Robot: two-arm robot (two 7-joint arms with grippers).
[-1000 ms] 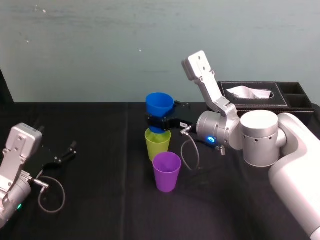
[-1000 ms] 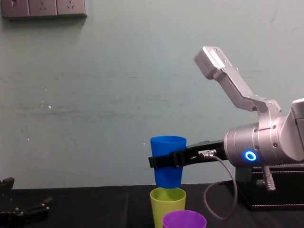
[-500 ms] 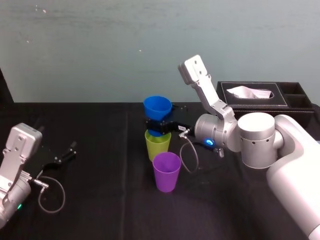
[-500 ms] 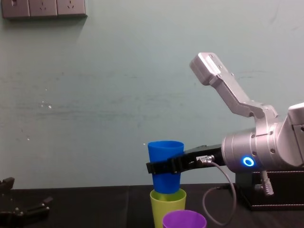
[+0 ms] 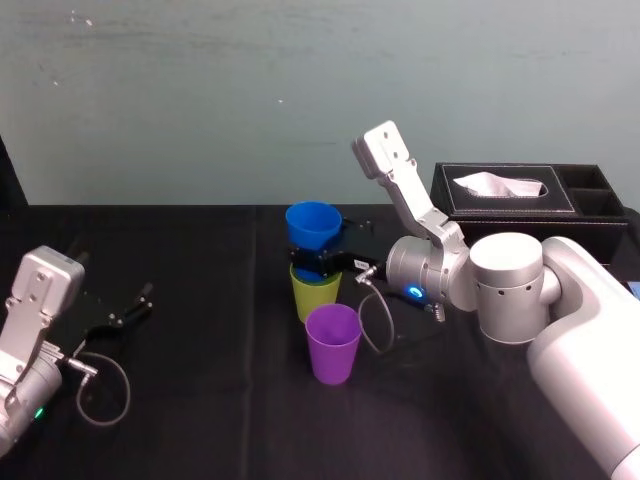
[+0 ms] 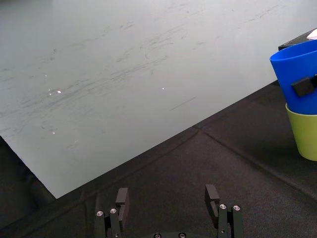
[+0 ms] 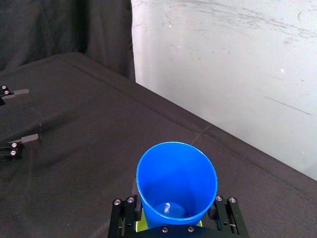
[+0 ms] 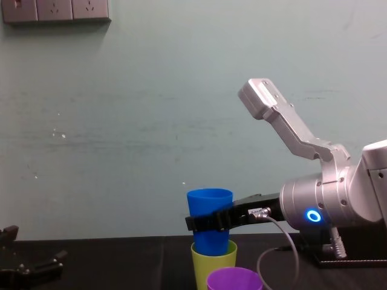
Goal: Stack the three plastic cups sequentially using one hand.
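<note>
Blue cup (image 8: 210, 202) stands upright, base dipped inside yellow-green cup (image 8: 202, 260).

Your right arm (image 5: 510, 290) and left arm (image 5: 35, 320) are silver-grey and rounded. The right one bears a glowing blue ring (image 8: 312, 215) and a looping grey cable (image 5: 372, 318). The right tool (image 5: 318, 262) and left tool (image 6: 168, 198) are black and slender, with small silver screws (image 7: 117, 202).

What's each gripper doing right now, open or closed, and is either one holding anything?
Left gripper: open, holding nothing.
Right gripper: closed on the blue cup, whose base sits partly inside the green cup.
</note>
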